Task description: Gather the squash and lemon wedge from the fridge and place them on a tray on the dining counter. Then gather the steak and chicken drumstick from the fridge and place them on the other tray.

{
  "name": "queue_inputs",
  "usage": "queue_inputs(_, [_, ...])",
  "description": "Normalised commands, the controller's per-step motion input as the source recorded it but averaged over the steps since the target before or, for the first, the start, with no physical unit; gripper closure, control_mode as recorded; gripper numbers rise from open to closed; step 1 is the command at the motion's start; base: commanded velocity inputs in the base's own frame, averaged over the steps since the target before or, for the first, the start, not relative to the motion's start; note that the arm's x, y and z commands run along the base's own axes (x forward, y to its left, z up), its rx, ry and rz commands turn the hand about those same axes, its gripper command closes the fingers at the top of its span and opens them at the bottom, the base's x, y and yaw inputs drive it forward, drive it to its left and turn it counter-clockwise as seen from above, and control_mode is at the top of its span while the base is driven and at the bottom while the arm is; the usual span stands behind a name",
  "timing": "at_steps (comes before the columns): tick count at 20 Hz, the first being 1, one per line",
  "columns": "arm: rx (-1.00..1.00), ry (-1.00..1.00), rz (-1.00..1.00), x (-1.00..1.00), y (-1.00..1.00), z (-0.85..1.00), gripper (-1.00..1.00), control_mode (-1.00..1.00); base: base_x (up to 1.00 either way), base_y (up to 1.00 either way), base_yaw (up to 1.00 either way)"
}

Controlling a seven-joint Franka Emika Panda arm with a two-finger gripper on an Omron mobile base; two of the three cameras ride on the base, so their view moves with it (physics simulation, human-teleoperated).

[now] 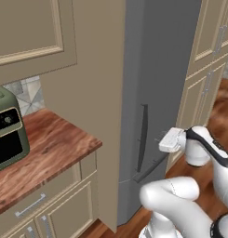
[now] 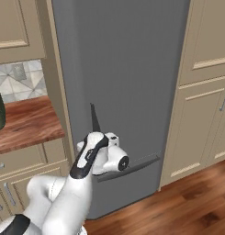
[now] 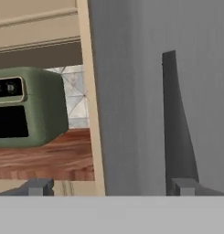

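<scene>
No text, label, brand or number can be read anywhere. The green toaster oven [image 3: 26, 107] has a dark control panel, its markings too blurred to read.

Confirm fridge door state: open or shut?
Shut. The fridge front is one flat grey face, flush with the cabinets beside it, with no interior showing. The open gripper sits near the upright handle.

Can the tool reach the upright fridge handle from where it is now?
Probably yes. The open tool faces the closed fridge, with the upright handle just ahead of one fingertip. Nothing stands between them.
</scene>
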Motion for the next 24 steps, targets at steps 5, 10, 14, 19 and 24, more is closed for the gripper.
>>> queue_inputs(5, [0.10, -0.17, 0.09, 0.33, 0.14, -0.06, -1.00, -1.00, 0.00, 0.00, 0.00])
queue_inputs(10, [0.03, -0.07, 0.02, 0.43, 0.01, -0.02, -1.00, -1.00, 0.00, 0.00, 0.00])
queue_inputs(14, [-0.01, 0.00, -0.01, 0.41, 0.12, 0.00, -1.00, -1.00, 0.00, 0.00, 0.00])
queue_inputs(19, [-0.03, 0.00, -0.04, 0.42, 0.22, 0.00, -1.00, -1.00, 0.00, 0.00, 0.00])
queue_inputs(24, [-0.01, 0.00, -0.02, 0.39, 0.06, -0.03, -1.00, -1.00, 0.00, 0.00, 0.00])
